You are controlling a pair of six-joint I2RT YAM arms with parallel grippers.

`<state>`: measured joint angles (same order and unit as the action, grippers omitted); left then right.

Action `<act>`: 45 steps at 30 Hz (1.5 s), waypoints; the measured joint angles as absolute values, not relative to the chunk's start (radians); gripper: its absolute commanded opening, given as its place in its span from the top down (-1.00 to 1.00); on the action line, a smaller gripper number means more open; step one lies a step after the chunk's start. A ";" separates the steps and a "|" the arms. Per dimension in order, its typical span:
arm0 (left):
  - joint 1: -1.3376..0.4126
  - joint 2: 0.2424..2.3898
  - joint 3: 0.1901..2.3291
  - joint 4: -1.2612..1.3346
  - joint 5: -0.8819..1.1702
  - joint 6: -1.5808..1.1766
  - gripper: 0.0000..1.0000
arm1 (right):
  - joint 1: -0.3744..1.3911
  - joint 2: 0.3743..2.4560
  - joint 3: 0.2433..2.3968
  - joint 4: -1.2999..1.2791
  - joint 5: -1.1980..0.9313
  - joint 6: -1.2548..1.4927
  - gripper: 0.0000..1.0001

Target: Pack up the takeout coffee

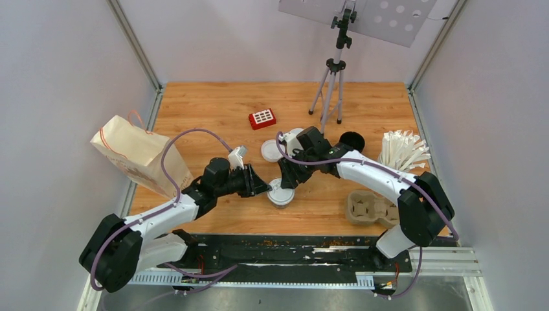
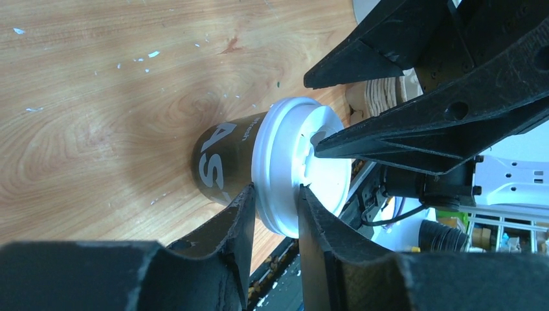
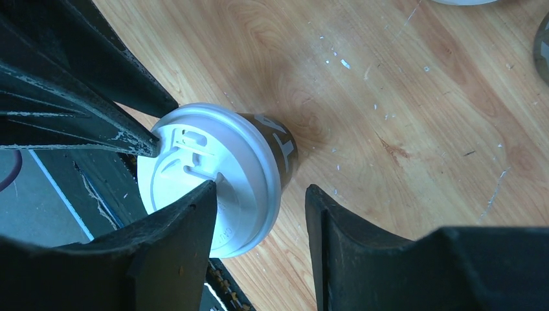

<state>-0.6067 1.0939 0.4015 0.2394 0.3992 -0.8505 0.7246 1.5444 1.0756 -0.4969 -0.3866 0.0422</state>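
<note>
One small black paper cup (image 2: 220, 159) stands upright near the six o'clock edge of the wooden table (image 1: 213, 103); its round white plastic lid (image 2: 285, 129) is seated on top; it is not yet in the grey-brown moulded cardboard tray (image 1: 369, 208), which lies at three o'clock from it.

We see the left gripper (image 2: 277, 194) coming in from nine o'clock with its jaws closed on the lid's rim, one finger under the lip and one on top; the right gripper (image 3: 260, 189) reaches in from one o'clock with jaws apart, holding nothing, one finger lying over the lid and the other out beside the cup wall.

At twelve o'clock lies a loose white lid (image 1: 271, 150); at two o'clock stands an open black cup (image 1: 351, 140), and beyond it a white cup of paper-wrapped straws (image 1: 403, 150); a tan paper bag (image 1: 139, 155) sits at ten o'clock.

We judge the lid to be the weak point; a lift by the rim alone could peel it off and leave the cup behind; an off-centre push from the right finger could tip the cup against the left jaws.
</note>
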 measured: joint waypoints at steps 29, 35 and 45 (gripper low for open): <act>-0.629 1.193 0.532 0.104 0.355 -0.772 0.42 | 0.693 1.505 0.997 -0.413 -0.413 0.056 -0.14; -0.658 1.103 0.517 0.002 0.320 -0.801 0.42 | 0.699 1.517 1.015 -0.428 -0.417 0.059 -0.25; -0.693 1.054 0.488 -0.014 0.301 -0.868 0.40 | 0.699 1.528 1.030 -0.453 -0.421 0.085 -0.39</act>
